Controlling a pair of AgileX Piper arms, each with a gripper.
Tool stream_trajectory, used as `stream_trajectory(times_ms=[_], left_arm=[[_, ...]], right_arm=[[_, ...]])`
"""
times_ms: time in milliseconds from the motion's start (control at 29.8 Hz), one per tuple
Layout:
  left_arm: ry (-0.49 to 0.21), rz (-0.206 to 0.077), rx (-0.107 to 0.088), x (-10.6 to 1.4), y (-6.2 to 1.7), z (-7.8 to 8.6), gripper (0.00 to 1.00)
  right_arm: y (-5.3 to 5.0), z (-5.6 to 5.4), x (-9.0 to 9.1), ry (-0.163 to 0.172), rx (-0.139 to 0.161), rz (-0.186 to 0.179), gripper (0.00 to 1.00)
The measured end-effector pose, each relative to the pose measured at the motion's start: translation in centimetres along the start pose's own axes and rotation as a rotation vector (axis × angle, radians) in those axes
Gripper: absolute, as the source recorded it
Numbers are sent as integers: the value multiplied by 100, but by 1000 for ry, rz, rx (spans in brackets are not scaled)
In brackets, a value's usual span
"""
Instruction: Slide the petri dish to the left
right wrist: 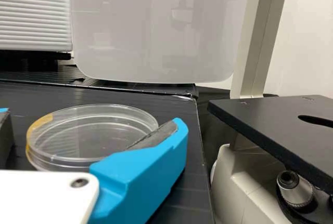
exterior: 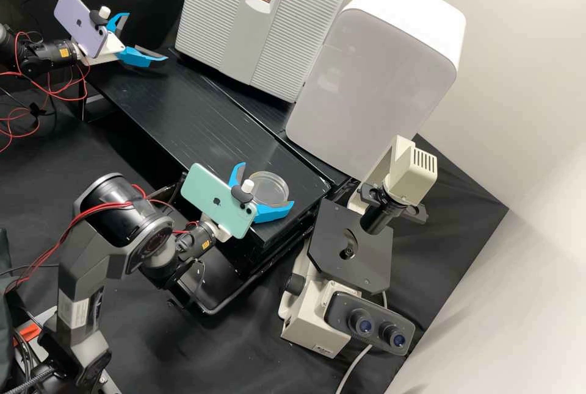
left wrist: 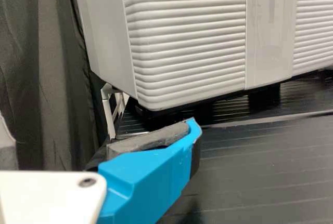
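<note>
**Dish sits between the right gripper's fingers, at the bench's right end**

The petri dish (exterior: 269, 188) lies flat on the black bench (exterior: 183, 113), close to the edge beside the microscope (exterior: 348, 272). The right gripper (exterior: 267, 185) is spread wide with one blue finger on each side of the dish. Whether either pad touches the rim I cannot tell. The push probably falls to the finger on the microscope side, since the bare bench runs away leftward. The left gripper (exterior: 145, 37) hangs parted and holding nothing, well apart at the far left end.
</note>
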Motion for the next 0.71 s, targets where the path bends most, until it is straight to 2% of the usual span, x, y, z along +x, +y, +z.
stream_trajectory(times_ms=[537, 705], left_arm=[[0, 0, 0, 0, 0, 0, 100], [0, 0, 0, 0, 0, 0, 100]], right_arm=[[7, 8, 15, -8, 2, -3, 0], [-24, -27, 44, -13, 10, -17, 0]])
